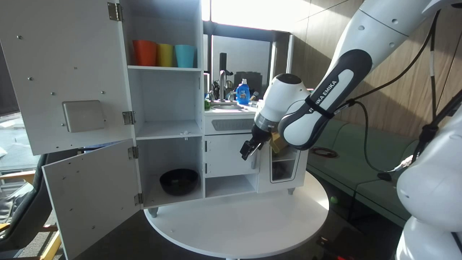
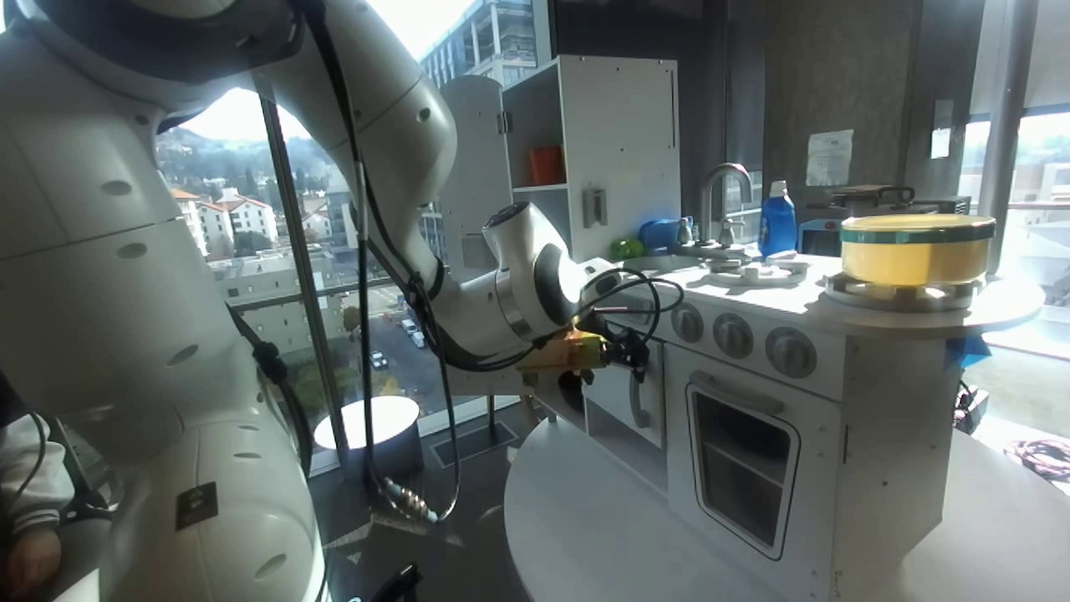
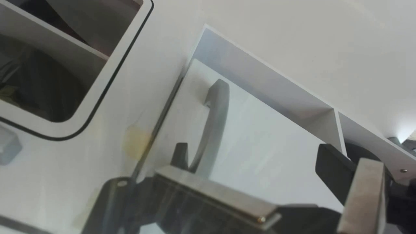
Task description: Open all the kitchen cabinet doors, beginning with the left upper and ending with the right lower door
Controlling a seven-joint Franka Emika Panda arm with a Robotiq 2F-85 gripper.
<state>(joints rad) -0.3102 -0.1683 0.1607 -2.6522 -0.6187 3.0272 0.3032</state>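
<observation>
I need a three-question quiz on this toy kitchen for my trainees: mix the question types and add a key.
1. True or false: the upper white door and the lower white door of the tall white cabinet both stand open.

2. In the wrist view, the black-and-silver two-fingered tool is: a) shut; b) open; c) gripping a cup.

3. Short answer: what stands between the red-orange tapered cup and the light-blue tapered cup?

Key: 1. True. 2. b. 3. The yellow tapered cup.
</observation>
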